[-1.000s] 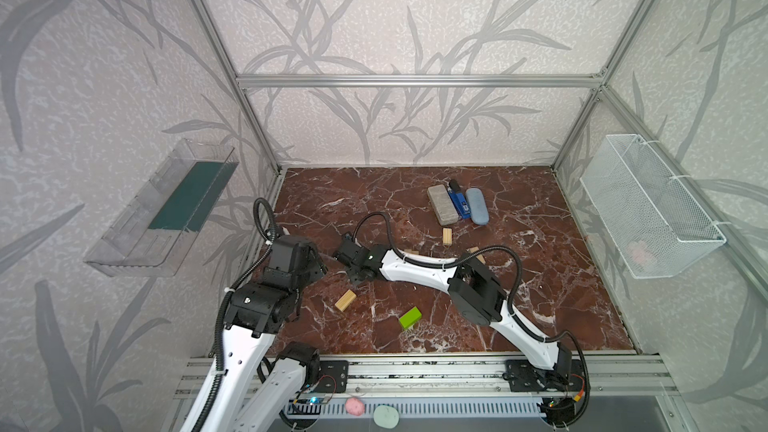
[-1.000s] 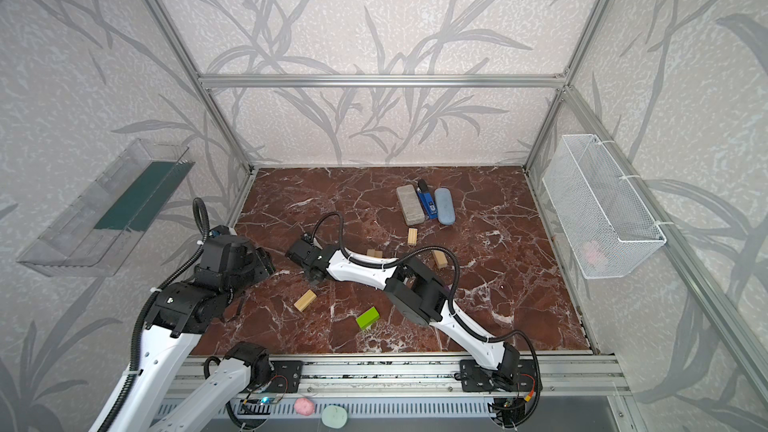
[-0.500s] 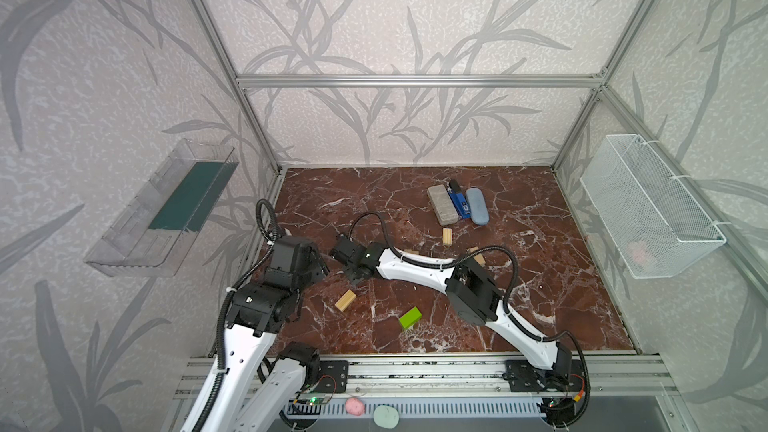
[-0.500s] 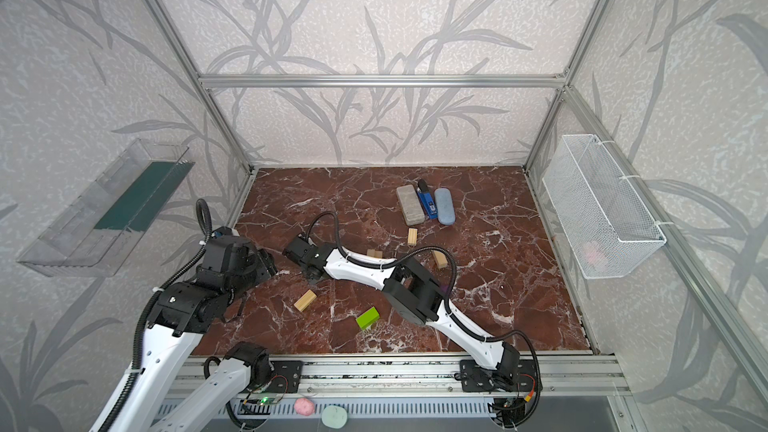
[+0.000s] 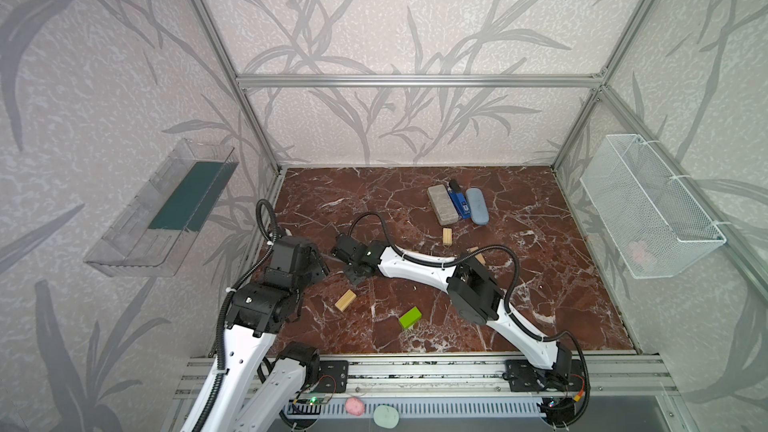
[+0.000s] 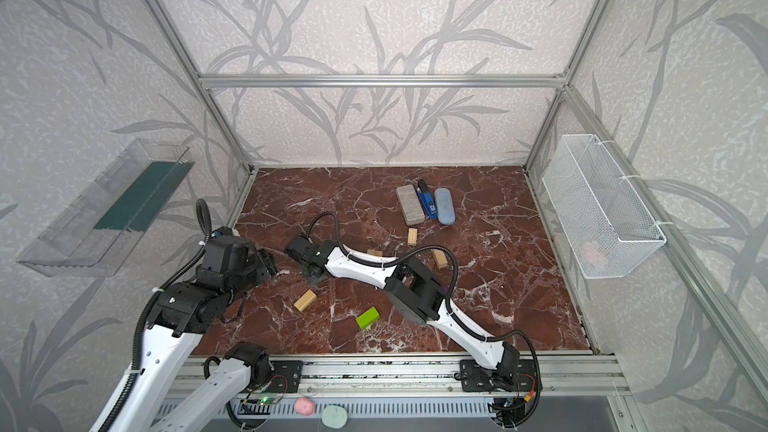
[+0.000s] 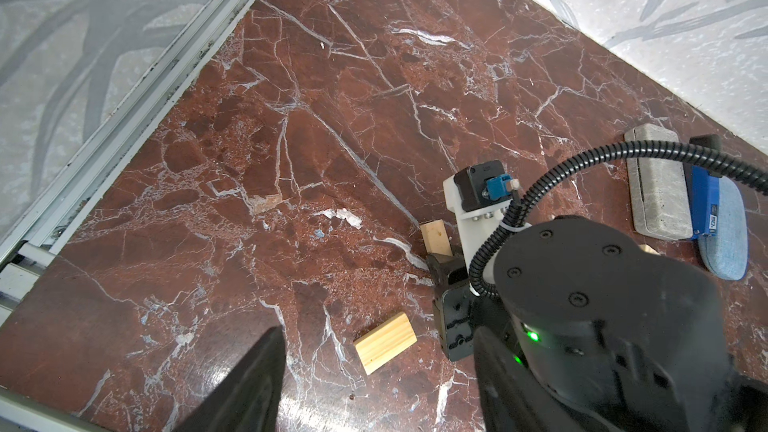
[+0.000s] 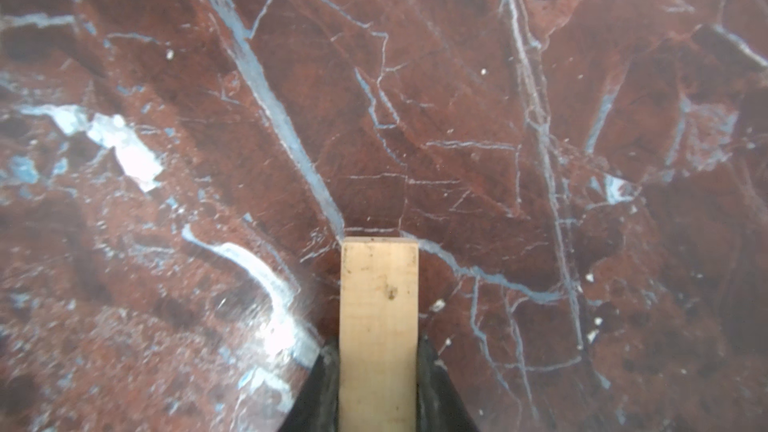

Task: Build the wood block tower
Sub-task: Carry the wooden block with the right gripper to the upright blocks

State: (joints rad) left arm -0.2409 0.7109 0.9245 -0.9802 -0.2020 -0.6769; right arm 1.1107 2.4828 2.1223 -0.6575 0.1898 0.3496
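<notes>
My right gripper (image 8: 379, 367) is low over the marble floor, shut on a pale wood block (image 8: 379, 317) that sticks out past its fingertips. The left wrist view shows that same block (image 7: 435, 238) in the right gripper's black fingers (image 7: 446, 270). My left gripper (image 7: 374, 392) is open, and a loose wood block (image 7: 385, 342) lies on the floor just ahead of its fingers. In both top views this loose block (image 5: 345, 300) (image 6: 305, 300) sits near a lime-green block (image 5: 410, 318) (image 6: 367, 318). More wood blocks (image 5: 447, 236) (image 6: 439, 258) lie farther back. No tower is in view.
A grey slab (image 5: 442, 204), a blue tool (image 5: 458, 201) and a blue-grey oval case (image 5: 476, 211) lie together at the back. A wire basket (image 5: 648, 209) hangs on the right wall and a clear tray (image 5: 166, 209) on the left wall. The right arm stretches across the floor's middle.
My right gripper has edged slightly left, low on the floor, and its jaws have closed in on the wood block. The left arm has hardly moved.
</notes>
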